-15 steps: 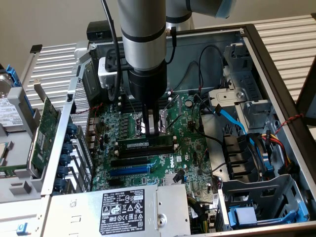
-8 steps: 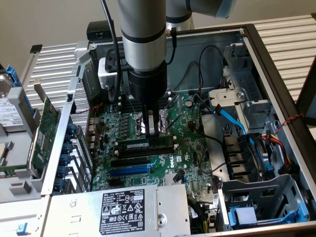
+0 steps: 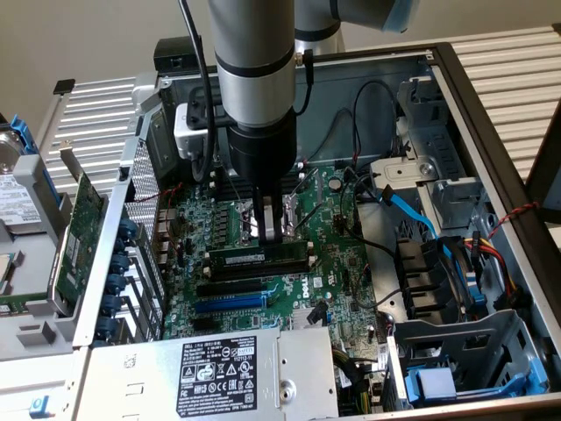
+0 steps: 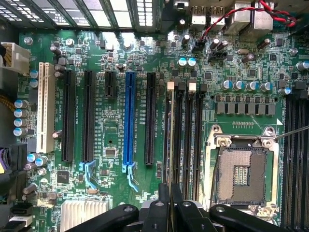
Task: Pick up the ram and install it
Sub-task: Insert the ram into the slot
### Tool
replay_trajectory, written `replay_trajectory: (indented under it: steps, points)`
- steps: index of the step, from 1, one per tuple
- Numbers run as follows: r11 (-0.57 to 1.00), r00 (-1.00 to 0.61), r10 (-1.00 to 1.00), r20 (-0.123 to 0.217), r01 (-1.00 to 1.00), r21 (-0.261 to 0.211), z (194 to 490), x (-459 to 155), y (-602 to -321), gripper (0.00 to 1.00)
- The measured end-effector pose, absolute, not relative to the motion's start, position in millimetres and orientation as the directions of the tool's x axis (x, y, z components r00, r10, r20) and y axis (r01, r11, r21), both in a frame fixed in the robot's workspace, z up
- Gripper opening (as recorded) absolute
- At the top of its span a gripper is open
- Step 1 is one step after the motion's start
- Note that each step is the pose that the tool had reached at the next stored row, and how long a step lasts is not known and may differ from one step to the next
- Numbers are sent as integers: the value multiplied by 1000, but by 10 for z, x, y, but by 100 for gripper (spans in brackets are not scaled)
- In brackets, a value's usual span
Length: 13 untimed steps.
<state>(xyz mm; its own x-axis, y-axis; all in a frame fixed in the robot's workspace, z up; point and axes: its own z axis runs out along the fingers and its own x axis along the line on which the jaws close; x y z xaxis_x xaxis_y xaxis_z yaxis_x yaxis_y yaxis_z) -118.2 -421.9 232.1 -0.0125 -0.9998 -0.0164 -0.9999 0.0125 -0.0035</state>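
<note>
Exterior view: an open computer case (image 3: 491, 132) lies on a white slatted counter (image 3: 504, 61), with a plain pale wall (image 3: 88, 35) behind.
Board: a green motherboard (image 3: 329, 272) faces up inside the case.
Ram: the ram (image 3: 259, 260) stands on edge along a black memory slot (image 4: 186, 140), near the empty processor socket (image 4: 241, 174); I cannot tell whether it is seated.
Pincer: the pincer (image 3: 273, 235) is narrow, clamped on the ram's upper edge.

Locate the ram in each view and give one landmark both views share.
Exterior view: the ram stands along a memory slot mid-motherboard, under the gripper.
Wrist view: the ram shows edge-on, a thin strip running out from the gripper.
Shared landmark: the blue expansion slot, parallel to the ram.
</note>
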Motion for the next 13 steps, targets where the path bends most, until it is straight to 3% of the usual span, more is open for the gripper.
replay_trajectory:
  steps: [13]
  points:
    - [13,-12,-1000,-16,-1000,-3,2303,-1187,-4214,13]
